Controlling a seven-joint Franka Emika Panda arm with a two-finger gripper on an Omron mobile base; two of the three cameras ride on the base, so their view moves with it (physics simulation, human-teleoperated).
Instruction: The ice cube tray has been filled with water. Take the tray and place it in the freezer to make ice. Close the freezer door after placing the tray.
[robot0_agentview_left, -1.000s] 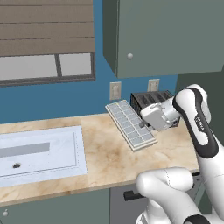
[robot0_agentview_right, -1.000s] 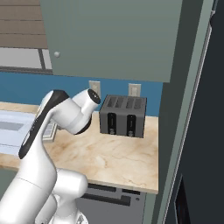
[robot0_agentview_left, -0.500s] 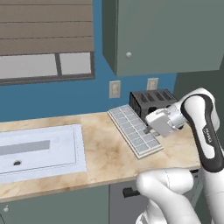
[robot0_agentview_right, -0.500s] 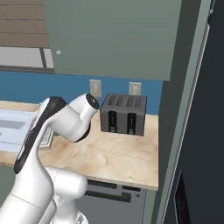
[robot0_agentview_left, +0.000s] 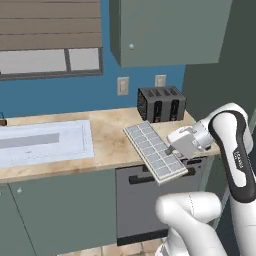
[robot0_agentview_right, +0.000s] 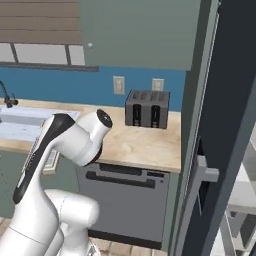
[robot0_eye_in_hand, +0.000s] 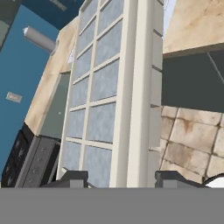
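Observation:
The ice cube tray (robot0_agentview_left: 152, 151), a pale grey-white grid of square cells, hangs level above the counter's front edge, its near end out past the edge. My gripper (robot0_agentview_left: 173, 149) is shut on the tray's right long rim near that end. In the hand view the tray (robot0_eye_in_hand: 131, 87) runs up the middle, its rim clamped between the fingertips (robot0_eye_in_hand: 73, 177), and the water (robot0_eye_in_hand: 101, 123) shows as a bluish sheen in the cells. At the far right of the right base view the freezer door (robot0_agentview_right: 227, 125) stands open with its bar handle (robot0_agentview_right: 194, 205), and white freezer (robot0_agentview_right: 242, 200) shelves show behind it.
A black toaster (robot0_agentview_left: 161, 103) stands at the back of the counter (robot0_agentview_left: 107, 142) by the wall. A pale sink (robot0_agentview_left: 45, 142) lies at the left. The grey dishwasher (robot0_agentview_left: 137, 200) sits under the counter below the tray. Upper cabinets (robot0_agentview_left: 165, 30) hang overhead.
The whole picture has shifted: the base has backed off from the counter and the cabinet fronts and freezer door have come into view. The held tray has come from over the counter to its front edge.

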